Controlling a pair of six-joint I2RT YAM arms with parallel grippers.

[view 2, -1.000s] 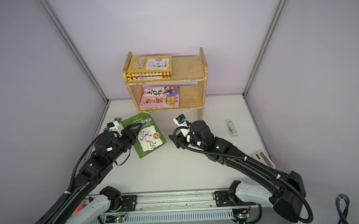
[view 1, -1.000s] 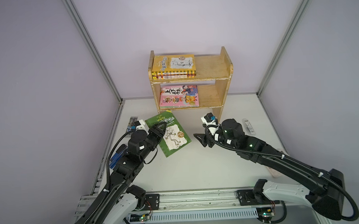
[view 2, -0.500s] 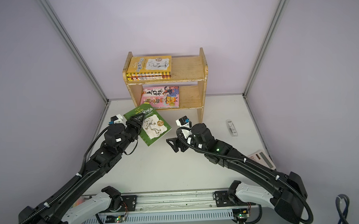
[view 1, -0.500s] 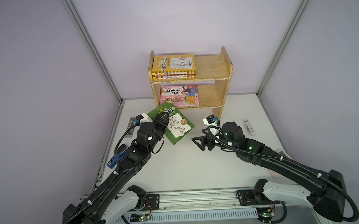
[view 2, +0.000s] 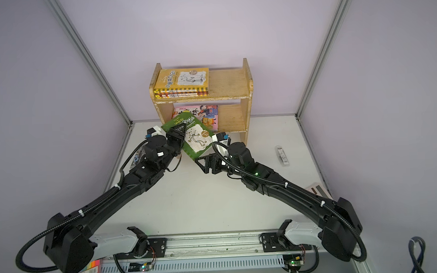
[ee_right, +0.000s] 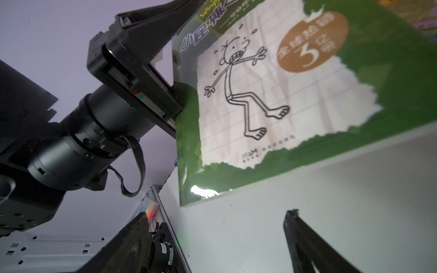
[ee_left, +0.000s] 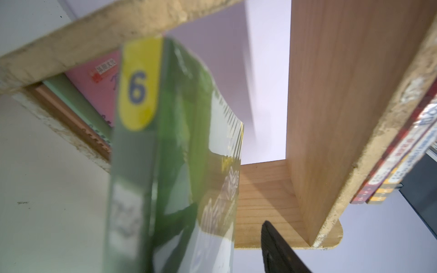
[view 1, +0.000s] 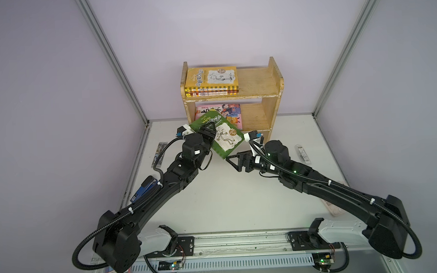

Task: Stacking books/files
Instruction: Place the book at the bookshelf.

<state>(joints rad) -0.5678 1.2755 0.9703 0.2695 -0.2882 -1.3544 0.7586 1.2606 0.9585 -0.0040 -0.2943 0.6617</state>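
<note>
A green book with a stick-boy sketch (view 1: pixel 224 140) (view 2: pixel 197 140) hangs tilted above the table, in front of the wooden shelf's (view 1: pixel 261 86) (view 2: pixel 231 85) lower compartment. My left gripper (view 1: pixel 208 133) (view 2: pixel 179 135) is shut on its spine edge; in the left wrist view the book (ee_left: pixel 151 165) hides one finger. My right gripper (view 1: pixel 231 163) (view 2: pixel 200 166) (ee_right: pixel 217 212) stands open and empty, well above the table just below the book's (ee_right: pixel 260 94) near corner. A yellow-topped stack of books (view 1: pixel 212 79) (view 2: pixel 183 80) lies on the top shelf. A pink-topped stack (view 1: pixel 230 110) (ee_left: pixel 99 78) lies in the lower compartment.
A blue stapler (view 1: pixel 144 188) and a slim pack (view 1: pixel 159 151) lie along the table's left edge. A small white item (view 1: pixel 303 153) lies at the right. A pinkish calculator (view 2: pixel 317 189) sits under the right arm. Coloured highlighters (view 2: pixel 91 268) lie at the front left.
My left gripper has lifted the green book off the table and carried it toward the shelf. My right gripper has moved a little left and forward and stands wider.
</note>
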